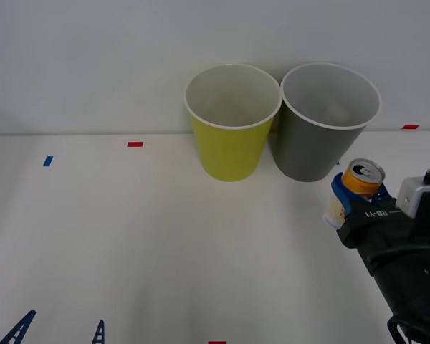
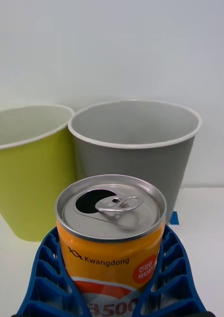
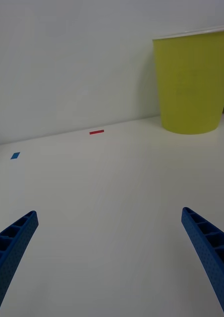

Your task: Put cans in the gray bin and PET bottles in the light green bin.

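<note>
- The small orange-and-white drink can (image 2: 111, 233) with a silver pull-tab top stands upright (its lower part cut off), near the dark gray bin (image 1: 321, 136), which stands beside the yellow-green bin (image 1: 229, 140).
- The right gripper (image 1: 346, 199) pinches the can between blue ribbed fingers (image 2: 47, 277).
- The left gripper (image 3: 112, 257) hangs spread over the white table (image 1: 129, 236).

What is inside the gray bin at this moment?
The gray bin shows only its pale inner wall; nothing visible lies inside it, though its bottom is partly hidden by its near wall. The can is outside, held in the right hand. The left hand waits open.
</note>
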Controlling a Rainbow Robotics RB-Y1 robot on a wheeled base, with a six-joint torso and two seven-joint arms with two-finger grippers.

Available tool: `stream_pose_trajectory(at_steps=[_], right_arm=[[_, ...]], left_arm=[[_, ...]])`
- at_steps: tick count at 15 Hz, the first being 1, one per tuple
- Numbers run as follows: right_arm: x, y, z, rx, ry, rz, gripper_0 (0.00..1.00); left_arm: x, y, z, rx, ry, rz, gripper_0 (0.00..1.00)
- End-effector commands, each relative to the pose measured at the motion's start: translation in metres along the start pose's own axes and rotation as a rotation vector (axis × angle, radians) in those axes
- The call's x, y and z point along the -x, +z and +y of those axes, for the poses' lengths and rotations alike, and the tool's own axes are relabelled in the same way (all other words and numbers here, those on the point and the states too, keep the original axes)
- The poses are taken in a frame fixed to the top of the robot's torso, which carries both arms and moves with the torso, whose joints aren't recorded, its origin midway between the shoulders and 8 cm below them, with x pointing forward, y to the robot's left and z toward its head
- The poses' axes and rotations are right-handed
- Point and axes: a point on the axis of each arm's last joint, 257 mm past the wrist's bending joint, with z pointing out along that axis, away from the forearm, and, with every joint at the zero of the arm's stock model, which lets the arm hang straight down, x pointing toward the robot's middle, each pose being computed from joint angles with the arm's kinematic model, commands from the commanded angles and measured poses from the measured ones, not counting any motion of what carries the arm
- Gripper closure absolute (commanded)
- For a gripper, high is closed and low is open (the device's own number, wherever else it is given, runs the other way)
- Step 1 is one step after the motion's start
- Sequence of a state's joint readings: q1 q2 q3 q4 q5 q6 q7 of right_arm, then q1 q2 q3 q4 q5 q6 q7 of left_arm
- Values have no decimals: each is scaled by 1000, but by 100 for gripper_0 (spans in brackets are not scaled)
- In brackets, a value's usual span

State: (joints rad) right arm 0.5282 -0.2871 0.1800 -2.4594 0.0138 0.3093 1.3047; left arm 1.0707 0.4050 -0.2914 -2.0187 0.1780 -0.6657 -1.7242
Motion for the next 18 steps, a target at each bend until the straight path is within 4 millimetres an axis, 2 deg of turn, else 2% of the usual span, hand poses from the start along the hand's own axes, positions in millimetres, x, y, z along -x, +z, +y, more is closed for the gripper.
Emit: stream_pose_trajectory(at_steps=[1,4,10,12,17,18], right_arm=[[34,18,9,-18,8,-9,100],[62,21,15,-33,58,0,100],[77,42,11,-42,146,79,100],[98,49,13,-26,151,41,100],[136,57,17,20,174,-13,100],[147,58,18,29,133,-34,100]], left_arm=[[0,0,0,0,0,0,0],[0,0,0,0,0,0,0],[0,0,0,0,0,0,0],[0,0,0,0,0,0,0],[0,0,0,0,0,0,0],[0,0,0,0,0,0,0]])
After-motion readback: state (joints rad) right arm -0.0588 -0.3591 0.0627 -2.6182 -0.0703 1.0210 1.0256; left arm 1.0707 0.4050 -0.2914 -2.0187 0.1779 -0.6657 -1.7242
